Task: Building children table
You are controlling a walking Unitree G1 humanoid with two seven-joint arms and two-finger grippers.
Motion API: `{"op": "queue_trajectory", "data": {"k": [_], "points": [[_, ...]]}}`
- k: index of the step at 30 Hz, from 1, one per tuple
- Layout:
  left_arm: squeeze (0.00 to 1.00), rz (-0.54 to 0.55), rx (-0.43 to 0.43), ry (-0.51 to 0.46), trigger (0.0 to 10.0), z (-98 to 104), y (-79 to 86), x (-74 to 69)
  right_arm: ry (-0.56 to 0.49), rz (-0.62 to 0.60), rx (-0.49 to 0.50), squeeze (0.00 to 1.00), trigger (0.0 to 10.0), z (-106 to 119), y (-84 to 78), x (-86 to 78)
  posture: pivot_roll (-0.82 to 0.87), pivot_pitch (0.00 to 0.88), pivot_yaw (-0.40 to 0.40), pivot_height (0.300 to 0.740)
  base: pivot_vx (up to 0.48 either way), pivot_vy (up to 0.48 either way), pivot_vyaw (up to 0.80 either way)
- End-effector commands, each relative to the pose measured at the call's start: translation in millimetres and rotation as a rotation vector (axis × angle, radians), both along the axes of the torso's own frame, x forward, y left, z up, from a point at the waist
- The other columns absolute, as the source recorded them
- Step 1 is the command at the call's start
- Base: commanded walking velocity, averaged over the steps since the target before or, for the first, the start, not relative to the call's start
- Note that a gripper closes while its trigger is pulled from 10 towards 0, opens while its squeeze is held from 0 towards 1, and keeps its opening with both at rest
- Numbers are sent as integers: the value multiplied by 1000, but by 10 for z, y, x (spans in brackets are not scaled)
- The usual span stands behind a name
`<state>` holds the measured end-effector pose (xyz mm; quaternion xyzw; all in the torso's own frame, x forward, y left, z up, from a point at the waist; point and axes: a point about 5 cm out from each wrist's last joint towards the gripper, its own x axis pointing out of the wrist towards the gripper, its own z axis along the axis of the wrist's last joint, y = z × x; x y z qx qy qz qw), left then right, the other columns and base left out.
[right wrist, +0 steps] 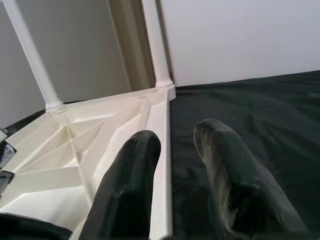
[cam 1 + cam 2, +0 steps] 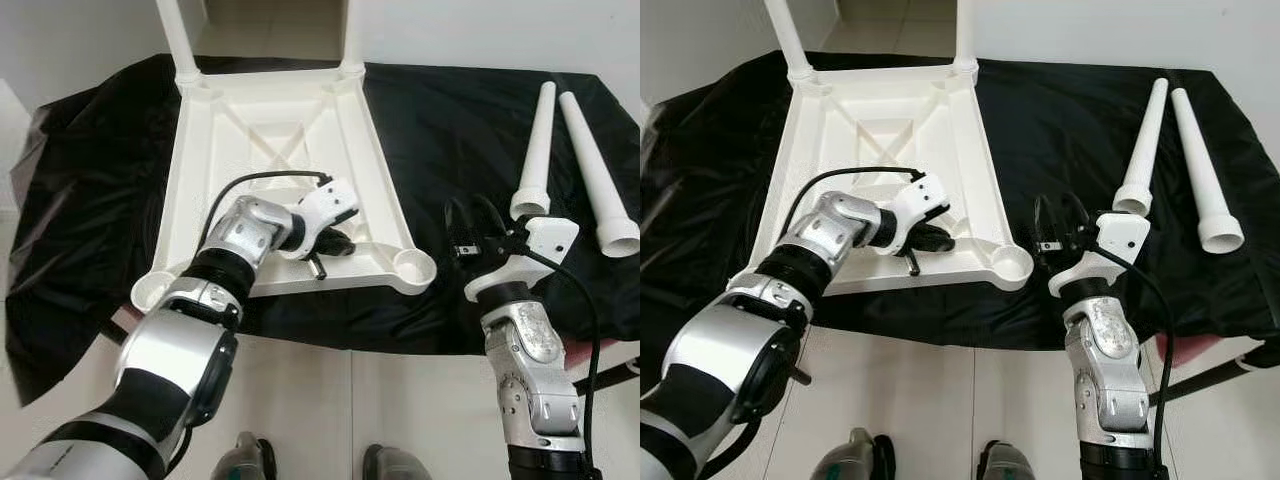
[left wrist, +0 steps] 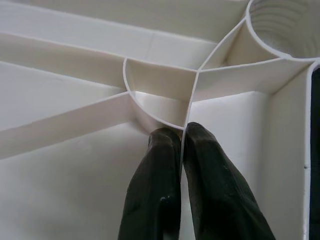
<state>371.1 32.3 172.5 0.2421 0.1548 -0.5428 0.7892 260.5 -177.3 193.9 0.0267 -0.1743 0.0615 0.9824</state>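
A white plastic table [image 2: 270, 130] lies upside down on a black cloth. Two legs [image 2: 178, 40] stand in its far corner sockets. The near right socket [image 2: 413, 265] and the near left socket [image 2: 150, 290] hold nothing. Two loose white legs [image 2: 535, 150] lie side by side on the cloth at the right. My left gripper [image 2: 335, 243] reaches into the underside near the near right corner, shut on a thin rib [image 3: 187, 112] with one finger on each side. My right gripper [image 2: 472, 222] stands open over the cloth, just right of that corner, with nothing between its fingers [image 1: 132, 165].
The black cloth [image 2: 460, 110] covers the whole work surface and hangs over its near edge. Tiled floor and my feet [image 2: 245, 460] are below. A pale wall stands behind. The cloth between the table and the loose legs is bare.
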Motion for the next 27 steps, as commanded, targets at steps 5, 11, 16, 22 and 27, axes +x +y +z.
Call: {"op": "queue_trajectory", "data": {"k": [5, 11, 16, 22, 27], "points": [[0, 348, -3, -277, 10000, 31, -15, 153, 12, 4, 1, 0, 10000, -26, 14, 16, -67, 73, 67, 740, 0, 0, 0], [0, 266, -4, -306, 5373, 34, -125, 103, 10, -2, 6, 0, 10000, -28, 13, 12, -69, 77, 74, 740, 0, 0, 0], [0, 243, -6, -335, 10000, 59, -150, 98, 10, -9, 8, 0, 10000, -30, 7, 10, -68, 80, 75, 740, 0, 0, 0], [169, 244, -11, -346, 10000, 109, -140, 115, 8, -10, 11, 0, 10000, -27, 8, 23, -57, 84, 71, 740, 0, 0, 0], [533, 256, -35, -346, 10000, 142, -130, 128, 6, -8, 14, 0, 10000, -24, 13, 33, -57, 84, 71, 740, 0, 0, 0]]}}
